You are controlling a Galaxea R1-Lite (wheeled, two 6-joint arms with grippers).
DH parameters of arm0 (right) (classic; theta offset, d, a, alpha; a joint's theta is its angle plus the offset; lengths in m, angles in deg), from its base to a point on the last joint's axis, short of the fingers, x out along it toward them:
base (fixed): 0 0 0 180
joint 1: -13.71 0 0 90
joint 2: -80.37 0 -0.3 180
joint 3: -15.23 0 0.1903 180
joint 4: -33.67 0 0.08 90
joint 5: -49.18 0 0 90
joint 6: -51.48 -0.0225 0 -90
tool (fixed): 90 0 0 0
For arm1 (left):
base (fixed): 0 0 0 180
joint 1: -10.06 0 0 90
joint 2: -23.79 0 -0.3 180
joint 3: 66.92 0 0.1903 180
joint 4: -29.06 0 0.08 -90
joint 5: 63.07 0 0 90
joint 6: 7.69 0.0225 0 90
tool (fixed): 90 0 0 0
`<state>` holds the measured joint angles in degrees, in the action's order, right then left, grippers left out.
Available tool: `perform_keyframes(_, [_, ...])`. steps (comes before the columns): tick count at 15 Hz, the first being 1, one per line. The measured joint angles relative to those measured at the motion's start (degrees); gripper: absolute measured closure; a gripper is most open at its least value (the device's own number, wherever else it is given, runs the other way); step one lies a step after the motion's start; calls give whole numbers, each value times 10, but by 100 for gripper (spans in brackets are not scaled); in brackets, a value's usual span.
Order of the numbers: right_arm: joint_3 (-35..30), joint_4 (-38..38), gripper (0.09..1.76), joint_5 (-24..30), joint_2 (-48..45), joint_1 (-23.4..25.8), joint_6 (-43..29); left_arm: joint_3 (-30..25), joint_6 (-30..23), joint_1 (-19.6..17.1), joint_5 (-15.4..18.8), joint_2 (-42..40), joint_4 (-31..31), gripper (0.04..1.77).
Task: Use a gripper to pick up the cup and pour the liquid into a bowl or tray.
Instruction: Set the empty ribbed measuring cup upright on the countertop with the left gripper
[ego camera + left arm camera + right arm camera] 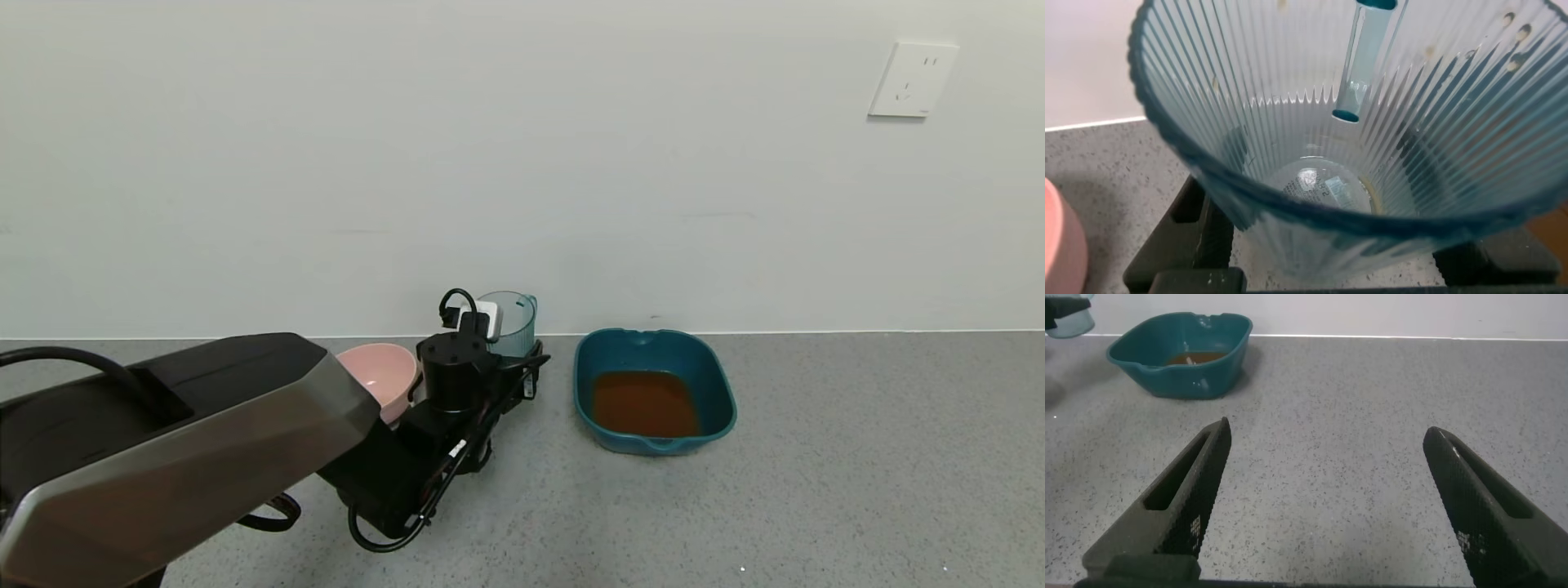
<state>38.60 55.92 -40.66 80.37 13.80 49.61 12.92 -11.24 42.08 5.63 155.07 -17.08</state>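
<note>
Grey speckled floor [816, 490]: ribbed cup [513, 323] empty, upright left of teal tray [718, 384]; left gripper [498, 347] clamped on it; right gripper [1327, 498] spread.

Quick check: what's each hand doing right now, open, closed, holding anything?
Left hand: closed on the cup, which looks empty.
Right hand: open, holding nothing, low over the counter.
</note>
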Motion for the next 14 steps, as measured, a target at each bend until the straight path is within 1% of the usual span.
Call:
perform_keyframes(4, [0,0,14,0,0,0,0,0,-1,0,-8,31,-9,50])
perform_keyframes(6, [0,0,14,0,0,0,0,1,0,0,-13,47,-36,50])
perform_keyframes(8, [0,0,14,0,0,0,0,2,-1,-1,-19,61,-39,50])
perform_keyframes(14, [0,0,14,0,0,0,0,5,-27,-3,-20,81,-42,50])
